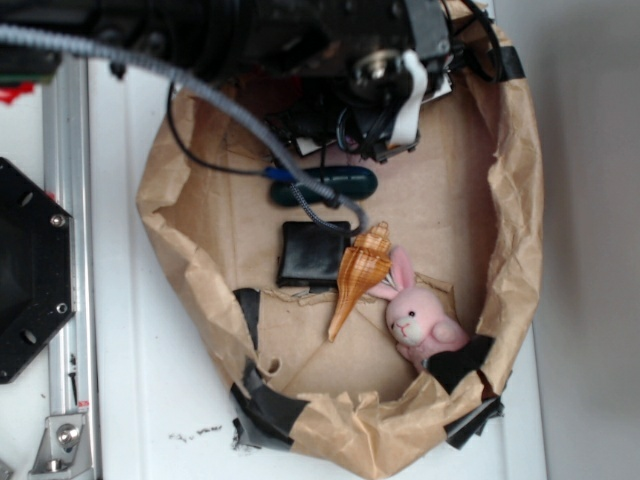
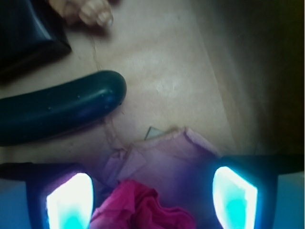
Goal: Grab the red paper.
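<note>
The tool (image 2: 151,200) is spread wide, its 2 fingers (image 2: 69,202) flanking the red paper (image 2: 143,210) without touching; a dark green cucumber-shaped toy (image 2: 57,112) lies ahead.

I find no text, label, brand, number or sign that I can read in either view. The exterior view shows only plain surfaces and unmarked objects. The wrist view is close and blurred, and nothing printed shows there.
</note>
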Tool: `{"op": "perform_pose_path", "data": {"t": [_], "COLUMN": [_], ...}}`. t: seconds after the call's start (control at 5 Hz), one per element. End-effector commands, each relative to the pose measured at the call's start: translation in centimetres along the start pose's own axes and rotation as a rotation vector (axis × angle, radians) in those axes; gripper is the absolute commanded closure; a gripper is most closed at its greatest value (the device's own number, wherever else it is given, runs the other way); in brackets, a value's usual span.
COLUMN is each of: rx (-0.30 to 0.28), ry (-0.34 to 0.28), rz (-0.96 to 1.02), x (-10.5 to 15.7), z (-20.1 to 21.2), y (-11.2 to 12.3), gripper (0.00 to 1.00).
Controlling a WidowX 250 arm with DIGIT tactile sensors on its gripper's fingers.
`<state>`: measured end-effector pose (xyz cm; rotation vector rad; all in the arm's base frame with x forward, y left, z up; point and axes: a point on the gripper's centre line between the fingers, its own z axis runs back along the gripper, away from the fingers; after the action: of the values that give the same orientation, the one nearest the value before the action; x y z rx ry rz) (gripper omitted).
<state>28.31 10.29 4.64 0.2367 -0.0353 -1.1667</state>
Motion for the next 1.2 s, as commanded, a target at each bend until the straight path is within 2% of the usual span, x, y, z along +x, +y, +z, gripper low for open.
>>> {"op": "perform_pose_path", "data": {"t": [0.0, 0.2, 0.4, 0.6, 0.8, 1.0], "rx": [0.097, 0.04, 0.009, -0.032, -0.053, -0.028], "ry": [0.098, 0.111, 0.063, 0.012, -0.14, -0.282], "rz": [0.069, 0.103, 0.146, 0.164, 0.165, 0.155], "x": [0.8, -0.2, -1.2, -1.1, 1.0, 3.6], "z": [-0.7, -2.9, -3.4, -2.5, 2.1, 6.7], "y": [0.1, 0.3, 0.6, 0.4, 0.1, -0.6], "gripper": [0.0, 0.0, 1.0, 1.0, 1.0, 1.0]}}
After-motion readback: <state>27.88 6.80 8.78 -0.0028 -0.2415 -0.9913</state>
